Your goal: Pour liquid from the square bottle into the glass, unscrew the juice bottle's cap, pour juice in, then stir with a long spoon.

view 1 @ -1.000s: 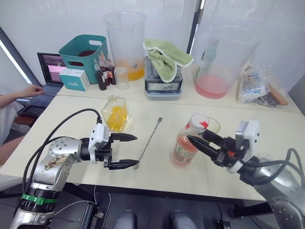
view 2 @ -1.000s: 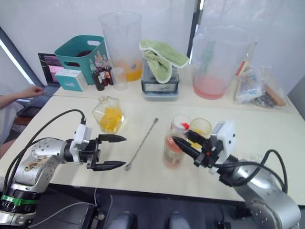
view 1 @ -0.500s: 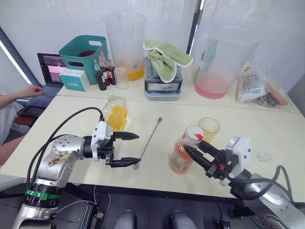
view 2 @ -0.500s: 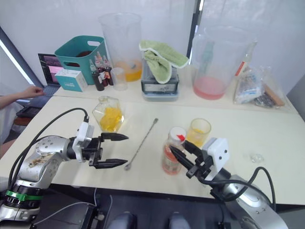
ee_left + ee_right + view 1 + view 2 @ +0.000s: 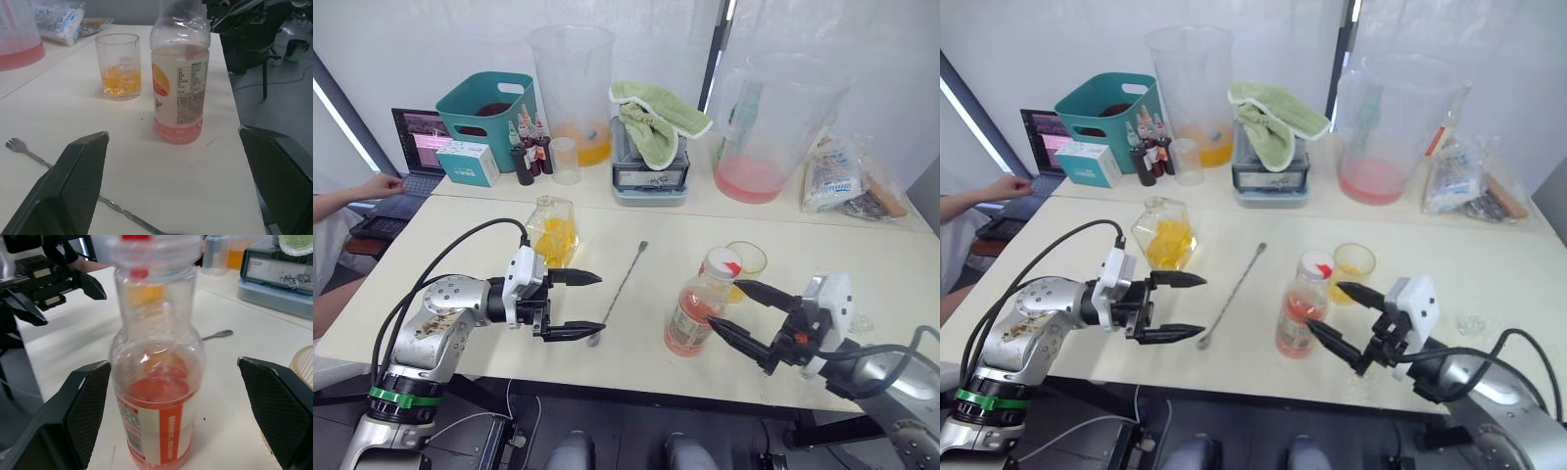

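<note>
So the juice bottle [image 5: 699,304] is stood upright on the table [image 5: 460,235], right in front of the right claw [image 5: 752,315], whose two fingers are spread wide with nothing held between them. The cap [image 5: 721,262] is seen on the bottle, so the unscrewing step looks like the one in hand. The glass [image 5: 745,265] is placed just behind the bottle, beyond the right claw's upper finger, and some yellow liquid is already in it, so the square bottle [image 5: 552,231] pour is probably done. That bottle is left just past the left claw [image 5: 585,305], which is also wide open and empty. The long spoon [image 5: 619,290] is laid on the table between the two claws, its near end almost under the left claw's fingertips. Next, the bottle body likely has to be gripped by one claw and the cap twisted by the other.
</note>
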Controlling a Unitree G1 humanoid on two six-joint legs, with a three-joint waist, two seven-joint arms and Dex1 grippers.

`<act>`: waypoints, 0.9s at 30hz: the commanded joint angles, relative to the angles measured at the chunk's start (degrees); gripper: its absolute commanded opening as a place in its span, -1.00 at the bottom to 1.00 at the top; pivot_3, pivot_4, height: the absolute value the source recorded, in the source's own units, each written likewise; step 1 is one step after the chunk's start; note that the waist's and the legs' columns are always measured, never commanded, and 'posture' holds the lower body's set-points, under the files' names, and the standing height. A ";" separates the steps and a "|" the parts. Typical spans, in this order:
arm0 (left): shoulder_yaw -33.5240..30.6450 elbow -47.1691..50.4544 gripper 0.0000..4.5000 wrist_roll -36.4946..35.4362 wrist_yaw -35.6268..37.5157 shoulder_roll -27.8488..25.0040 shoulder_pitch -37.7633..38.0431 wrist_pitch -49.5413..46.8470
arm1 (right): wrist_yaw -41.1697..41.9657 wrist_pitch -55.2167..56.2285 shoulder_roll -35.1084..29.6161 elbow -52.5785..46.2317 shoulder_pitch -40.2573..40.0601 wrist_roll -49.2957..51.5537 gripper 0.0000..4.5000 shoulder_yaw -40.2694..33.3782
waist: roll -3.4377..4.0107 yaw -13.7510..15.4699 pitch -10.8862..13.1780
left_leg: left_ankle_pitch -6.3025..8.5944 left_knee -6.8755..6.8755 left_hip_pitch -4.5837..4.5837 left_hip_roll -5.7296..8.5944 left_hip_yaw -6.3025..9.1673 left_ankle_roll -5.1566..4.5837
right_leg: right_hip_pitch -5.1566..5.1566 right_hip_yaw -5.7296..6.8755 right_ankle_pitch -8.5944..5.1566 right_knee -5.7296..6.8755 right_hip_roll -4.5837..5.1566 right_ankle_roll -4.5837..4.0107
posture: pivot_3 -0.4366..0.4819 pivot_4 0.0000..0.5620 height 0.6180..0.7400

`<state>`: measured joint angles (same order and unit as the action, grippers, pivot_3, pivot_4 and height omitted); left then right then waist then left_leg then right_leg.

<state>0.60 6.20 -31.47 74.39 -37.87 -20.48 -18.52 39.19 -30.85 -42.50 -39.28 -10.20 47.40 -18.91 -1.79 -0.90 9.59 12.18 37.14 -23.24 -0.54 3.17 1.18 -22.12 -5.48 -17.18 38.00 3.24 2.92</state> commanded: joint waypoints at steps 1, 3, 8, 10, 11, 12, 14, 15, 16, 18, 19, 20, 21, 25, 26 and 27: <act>-0.69 2.94 1.00 -3.99 -2.10 0.41 -4.03 -5.83 | 4.40 -1.47 -3.96 2.61 0.95 3.96 0.99 -6.52 | -0.01 0.09 0.01 | 0.00 0.03 0.00 0.00 0.01 0.00 | 0.01 0.01 0.00 0.00 -0.01 0.00 | -0.05 -0.47 1.00; -0.42 2.94 1.00 -5.43 -2.52 0.60 -6.47 -9.08 | 6.56 -2.82 -6.37 5.06 2.14 5.71 0.99 -8.81 | -0.01 0.06 0.01 | 0.00 0.06 -0.02 0.03 0.00 0.00 | 0.02 0.01 0.00 0.00 0.01 0.00 | -0.05 -0.47 1.00; 2.60 -0.59 1.00 -6.34 -2.50 3.85 -15.61 -14.46 | 12.52 -4.60 -11.59 13.11 6.50 7.03 0.99 -11.47 | -0.02 0.07 0.01 | 0.00 0.08 -0.02 0.05 0.00 0.00 | 0.04 0.01 0.00 0.01 0.00 0.01 | -0.05 -0.47 1.00; 4.75 -2.67 1.00 -6.03 -1.44 5.71 -19.42 -16.28 | 14.68 -4.68 -12.86 15.88 8.02 6.35 0.99 -11.27 | -0.03 0.10 0.02 | 0.00 0.10 -0.04 0.08 0.01 0.00 | 0.04 0.01 0.00 0.00 0.00 0.01 | -0.05 -0.47 1.00; 5.92 -3.77 1.00 -5.42 -1.33 6.97 -21.30 -16.56 | 15.67 -4.59 -13.29 16.99 8.62 5.90 0.99 -11.09 | -0.03 0.10 0.02 | 0.00 0.11 -0.05 0.10 0.01 0.00 | 0.04 0.00 0.00 -0.01 0.00 0.01 | -0.05 -0.47 1.00; 7.16 -4.93 1.00 -4.48 -1.74 8.68 -23.26 -16.36 | 16.62 -4.26 -13.56 18.04 9.21 5.44 0.99 -10.95 | -0.03 0.14 0.02 | 0.00 0.11 -0.08 0.15 0.02 0.00 | 0.04 -0.01 0.00 -0.01 0.02 0.01 | -0.05 -0.47 1.00; 8.83 -6.18 1.00 -4.40 -1.01 10.81 -25.68 -17.44 | 18.56 -4.48 -14.14 19.43 9.83 5.45 0.99 -10.81 | -0.04 0.15 0.03 | 0.00 0.15 -0.13 0.17 0.04 0.00 | 0.04 -0.01 0.00 -0.01 0.03 0.01 | -0.05 -0.47 1.00; 9.36 -6.38 1.00 -4.79 -0.22 11.40 -26.35 -18.08 | 19.69 -4.67 -14.50 19.78 9.84 5.38 0.99 -10.73 | -0.04 0.12 0.02 | 0.00 0.16 -0.17 0.18 0.04 0.00 | 0.02 -0.02 0.00 -0.03 0.03 0.02 | -0.05 -0.47 1.00; 9.93 -6.40 1.00 -5.61 0.74 11.94 -26.91 -19.23 | 20.58 -4.77 -14.86 20.10 9.85 5.03 0.99 -10.58 | -0.03 0.03 0.02 | 0.00 0.16 -0.16 0.18 0.04 0.00 | 0.02 -0.03 0.00 -0.02 0.04 0.02 | -0.05 -0.47 1.00; 11.13 -7.07 1.00 -4.40 0.36 13.86 -27.75 -18.04 | 21.46 -4.39 -15.21 20.85 10.33 4.07 0.99 -10.36 | -0.03 -0.31 0.03 | 0.01 0.13 -0.14 0.18 0.03 -0.03 | 0.00 -0.04 0.00 0.01 0.03 0.02 | -0.05 -0.47 1.00; 11.48 -7.40 1.00 -3.77 0.11 14.49 -27.97 -17.60 | 21.66 -4.37 -15.25 21.11 10.57 3.83 0.99 -10.30 | -0.03 -0.32 0.03 | 0.02 0.12 -0.13 0.17 0.04 -0.03 | 0.00 -0.04 0.00 0.02 0.03 0.02 | -0.05 -0.47 1.00; 12.26 -7.81 1.00 -2.76 0.45 15.08 -28.07 -16.54 | 21.96 -4.46 -15.42 21.19 10.59 3.62 0.99 -10.35 | -0.03 -0.28 0.03 | 0.01 0.12 -0.12 0.17 0.05 -0.03 | 0.00 -0.04 0.00 0.03 0.02 0.02 | -0.05 -0.47 1.00; 12.85 -8.21 1.00 -2.14 0.66 15.65 -28.14 -16.03 | 22.15 -4.67 -15.54 21.12 10.52 3.41 0.99 -10.38 | -0.02 -0.24 0.03 | 0.01 0.13 -0.13 0.18 0.05 -0.03 | 0.00 -0.04 0.00 0.02 0.03 0.02 | -0.05 -0.47 1.00; 14.06 -9.62 1.00 -0.66 0.28 19.08 -28.53 -14.24 | 21.56 -4.99 -14.62 19.37 9.45 2.68 0.99 -10.68 | -0.03 0.03 0.03 | 0.01 0.20 -0.16 0.19 0.04 -0.03 | 0.01 -0.05 0.00 0.02 0.03 0.02 | -0.05 -0.47 1.00; 14.33 -9.59 1.00 -0.53 0.34 19.62 -28.51 -14.29 | 21.26 -4.89 -14.32 18.90 9.00 2.36 0.99 -10.74 | -0.03 0.06 0.03 | 0.01 0.21 -0.17 0.19 0.04 -0.03 | 0.01 -0.05 0.00 0.01 0.03 0.02 | -0.05 -0.47 1.00; 14.63 -9.63 1.00 -0.14 0.29 20.12 -28.41 -14.06 | 20.97 -4.78 -14.02 18.40 8.58 2.14 0.99 -10.81 | -0.03 0.06 0.03 | 0.01 0.22 -0.18 0.20 0.05 -0.03 | 0.01 -0.05 0.00 0.02 0.03 0.02 | -0.05 -0.47 1.00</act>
<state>15.10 -4.24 -31.59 74.53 -18.23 -47.45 -33.59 60.62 -35.78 -56.71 -19.18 -1.31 49.62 -28.09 -1.82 -0.84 9.62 12.20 37.36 -23.43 -0.34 3.22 1.15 -22.11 -5.54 -17.18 38.01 3.28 2.94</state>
